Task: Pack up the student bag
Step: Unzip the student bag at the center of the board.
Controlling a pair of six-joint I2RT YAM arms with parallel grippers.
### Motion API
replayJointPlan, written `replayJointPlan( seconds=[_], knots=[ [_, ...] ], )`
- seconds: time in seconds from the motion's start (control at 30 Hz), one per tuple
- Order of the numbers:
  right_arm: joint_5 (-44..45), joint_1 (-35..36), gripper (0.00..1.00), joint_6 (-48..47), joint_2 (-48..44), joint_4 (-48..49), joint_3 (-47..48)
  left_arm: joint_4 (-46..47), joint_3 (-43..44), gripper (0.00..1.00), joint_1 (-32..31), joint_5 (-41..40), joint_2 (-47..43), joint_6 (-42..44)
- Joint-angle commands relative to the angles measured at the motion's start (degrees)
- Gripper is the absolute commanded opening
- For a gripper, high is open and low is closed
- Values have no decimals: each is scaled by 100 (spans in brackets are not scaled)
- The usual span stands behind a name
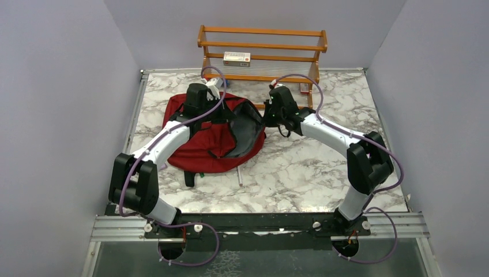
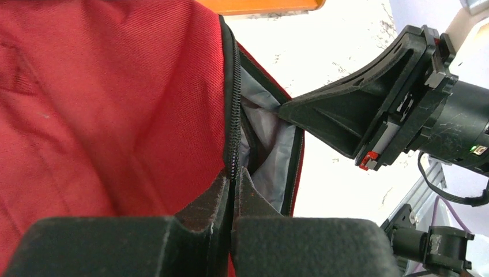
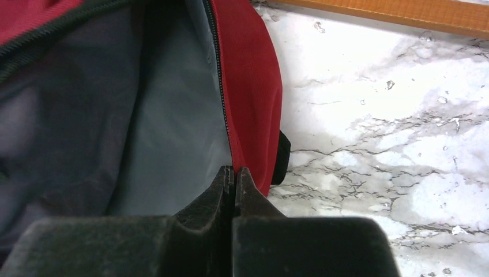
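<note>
The student bag, dark red with black zippers, lies on the marble table with its mouth open and grey lining showing. My left gripper is shut on the bag's zipper edge at the far left rim of the opening, where its red fabric fills the left wrist view. My right gripper is shut on the opposite rim, pinching the red fabric and lining. The left wrist view shows the right gripper biting that far edge. In the top view the left gripper and right gripper flank the opening.
A wooden rack stands at the back of the table with a pale box on its shelf and a small red item by its foot. The marble table stretches right and in front of the bag. Plain walls enclose three sides.
</note>
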Motion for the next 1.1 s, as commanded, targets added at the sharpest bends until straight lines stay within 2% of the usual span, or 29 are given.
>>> replayJointPlan(
  seconds=[0.0, 0.27, 0.57, 0.6, 0.7, 0.8, 0.93, 1.07],
  knots=[
    [-241, -49, 1, -51, -424, 116, 79, 42, 274, 0, -237, 244, 111, 154],
    [-877, -158, 1, 51, -763, 491, -49, 40, 448, 0, -706, 318, 386, 207],
    [-979, -183, 1, 165, -817, 559, -205, 78, 586, 17, -934, 331, 568, 230],
    [-946, -187, 0, 176, -817, 591, -245, 75, 581, 21, -933, 333, 555, 260],
    [-839, -196, 0, 203, -823, 547, -242, -95, 638, 42, -933, 413, 542, 385],
    [-723, -196, 1, 195, -855, 527, -262, -271, 653, 55, -933, 409, 453, 471],
    [-467, -205, 0, 174, -916, 456, -343, -435, 622, 68, -919, 78, 158, 538],
    [-342, -205, 4, 72, -931, 427, -488, -407, 541, 73, -777, 15, -140, 589]
  ],
)
